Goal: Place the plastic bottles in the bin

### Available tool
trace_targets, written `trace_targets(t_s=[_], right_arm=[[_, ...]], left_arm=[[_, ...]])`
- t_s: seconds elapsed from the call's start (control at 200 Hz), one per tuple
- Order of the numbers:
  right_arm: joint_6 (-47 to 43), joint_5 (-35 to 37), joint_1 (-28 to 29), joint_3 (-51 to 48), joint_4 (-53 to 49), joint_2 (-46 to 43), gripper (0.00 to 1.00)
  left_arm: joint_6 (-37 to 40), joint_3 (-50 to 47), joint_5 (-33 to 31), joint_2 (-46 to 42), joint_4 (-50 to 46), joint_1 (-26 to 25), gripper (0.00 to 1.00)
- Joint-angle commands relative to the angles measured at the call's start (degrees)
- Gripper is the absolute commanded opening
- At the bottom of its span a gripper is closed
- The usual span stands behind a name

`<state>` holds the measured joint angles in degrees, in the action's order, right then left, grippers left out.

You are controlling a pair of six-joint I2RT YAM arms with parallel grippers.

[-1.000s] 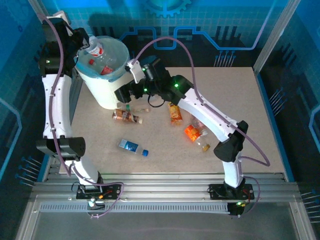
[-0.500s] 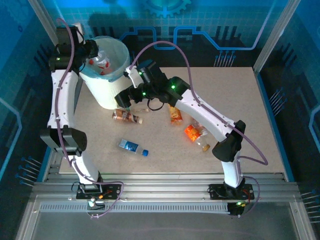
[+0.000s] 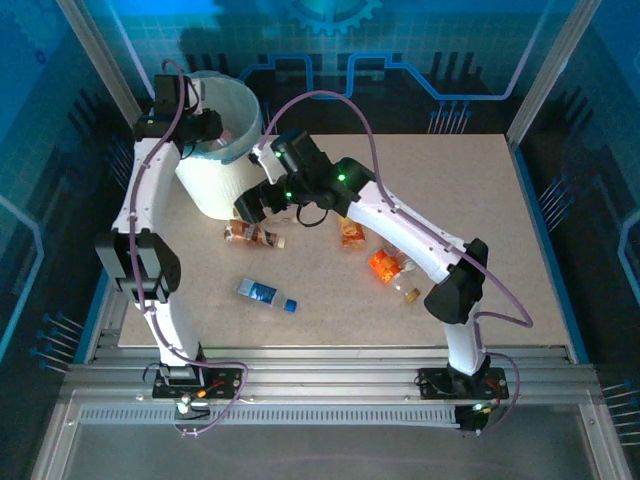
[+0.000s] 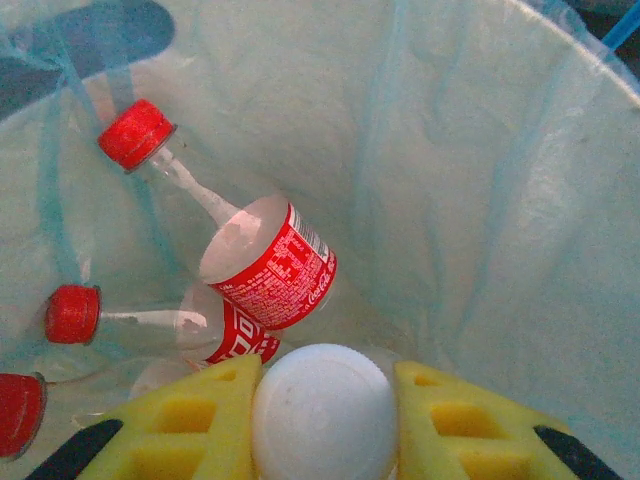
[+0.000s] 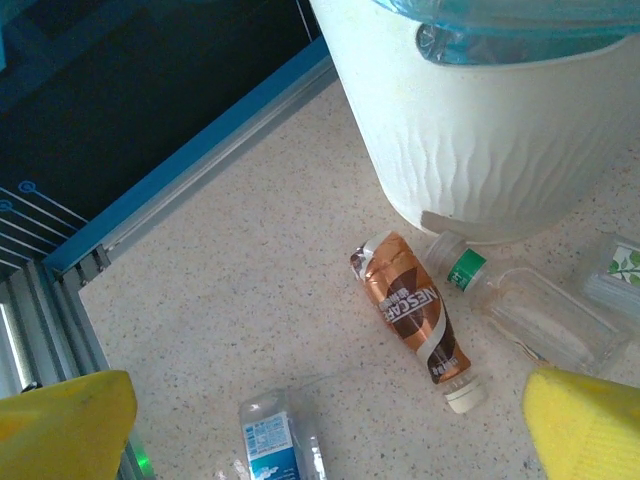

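Over the tall white bin (image 3: 215,190), the left claw (image 4: 322,395) is gripping a white-capped bottle (image 4: 318,425) above three red-capped ones (image 4: 270,265); the right claw (image 5: 325,430) is hovering wide over several bottles (image 5: 410,315) on the counter (image 5: 250,300).

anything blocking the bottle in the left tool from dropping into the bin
Nothing visible does. The left tool grips the white-capped bottle right above the inside of the bin. Below it lie red-capped bottles on the bottom, with open space between them and the held one.

Brown bottle (image 5: 410,318) near white bin (image 5: 480,130)
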<state>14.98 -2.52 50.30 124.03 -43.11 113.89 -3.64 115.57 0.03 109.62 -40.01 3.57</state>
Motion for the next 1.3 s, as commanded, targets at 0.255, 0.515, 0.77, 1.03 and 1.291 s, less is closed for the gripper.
trace_targets(t_s=[0.255, 0.515, 0.77, 1.03, 1.291], right_arm=[[-0.74, 0.37, 0.14, -0.63, -0.9, -2.21, 1.0], [-1.23, 0.72, 0.05, -0.32, -1.3, -3.97, 1.0], [-2.06, 2.67, 0.06, -1.38, -1.85, -7.37, 1.0], [-2.11, 6.11, -1.97, -9.41, -0.6, -14.97, 1.0], [-0.51, 8.05, -7.7, -24.43, 0.55, -24.26, 1.0]], left_arm=[[3.05, 1.71, 4.79, 5.62, -5.36, -0.59, 0.11], [1.61, 9.76, 6.15, 3.7, -7.9, -0.58, 0.49], [-0.75, 14.66, 3.57, -4.24, -6.08, -0.49, 0.74], [-3.46, 7.96, 4.39, -17.26, -1.36, -1.44, 0.74], [0.11, -12.88, 2.93, -35.46, 6.61, -9.98, 0.72]])
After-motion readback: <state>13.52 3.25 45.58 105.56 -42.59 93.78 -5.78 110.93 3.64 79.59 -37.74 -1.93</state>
